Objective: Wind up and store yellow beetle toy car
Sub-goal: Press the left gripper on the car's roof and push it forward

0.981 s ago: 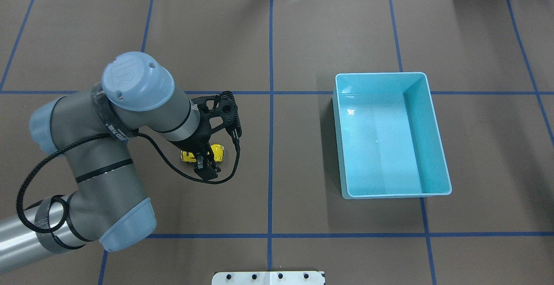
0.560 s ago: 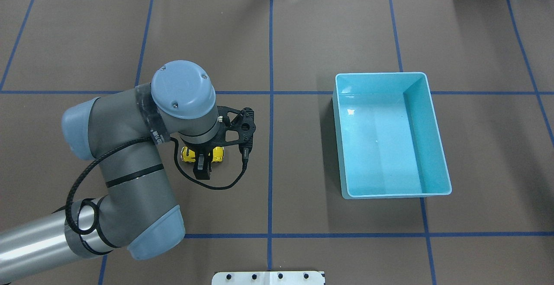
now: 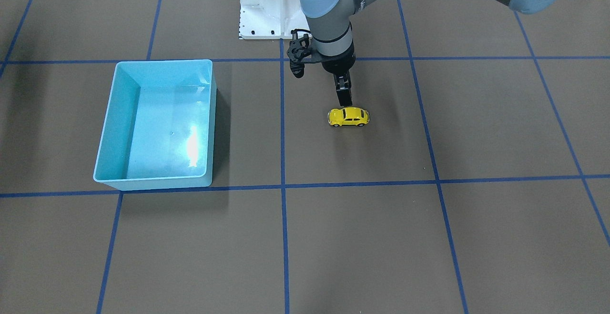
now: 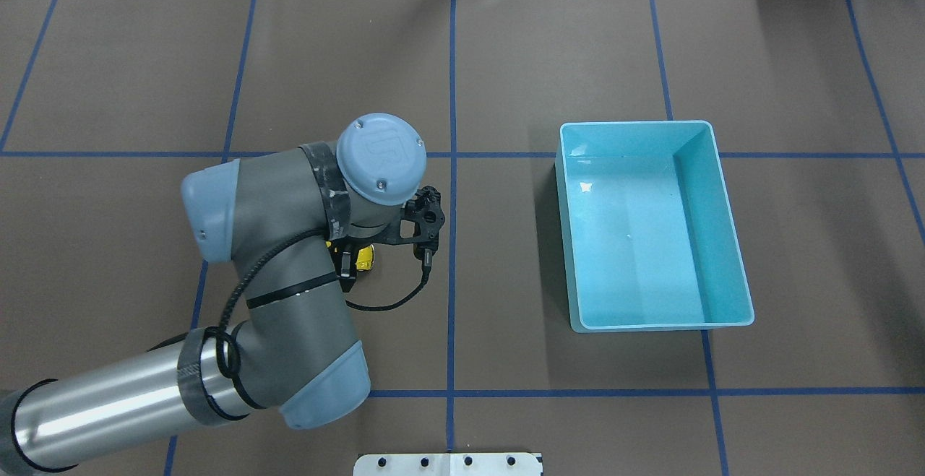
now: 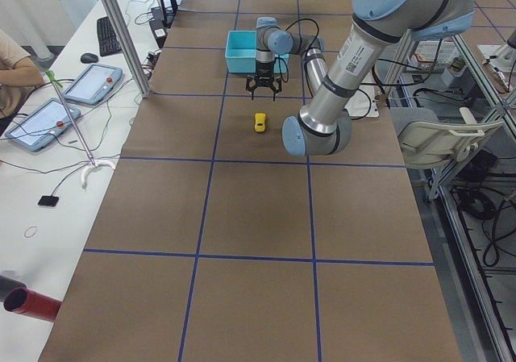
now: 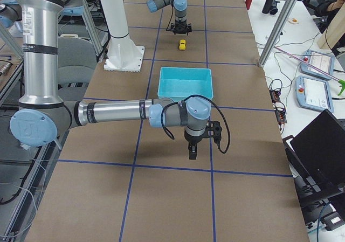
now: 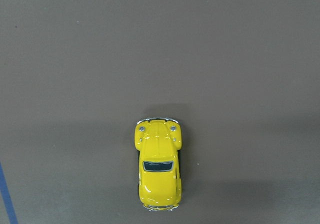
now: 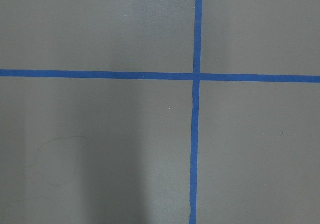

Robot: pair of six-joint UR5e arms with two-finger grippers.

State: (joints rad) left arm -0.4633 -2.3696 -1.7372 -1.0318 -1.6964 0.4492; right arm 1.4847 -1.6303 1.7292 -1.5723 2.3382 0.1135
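The yellow beetle toy car (image 3: 349, 116) stands on its wheels on the brown table, left of the centre line in the overhead view (image 4: 366, 257), where the arm half hides it. My left gripper (image 3: 345, 102) hangs well above it, pointing down, open and empty, with its fingers apart. The left wrist view shows the car (image 7: 158, 171) from above at bottom centre, with no fingers in frame. The light blue bin (image 4: 636, 123) stands empty to the right. My right gripper (image 6: 192, 154) hovers over bare table beyond the bin. I cannot tell whether it is open or shut.
Blue tape lines grid the brown table cover. The white robot base plate (image 3: 267, 14) sits at the robot's edge of the table. A side desk with tablets (image 5: 89, 84) and a metal post (image 5: 121, 31) lie off the table.
My left arm's elbow and wrist have swung to the right, so the wrist now sits over the car and covers most of it. The car and the bin have not moved.
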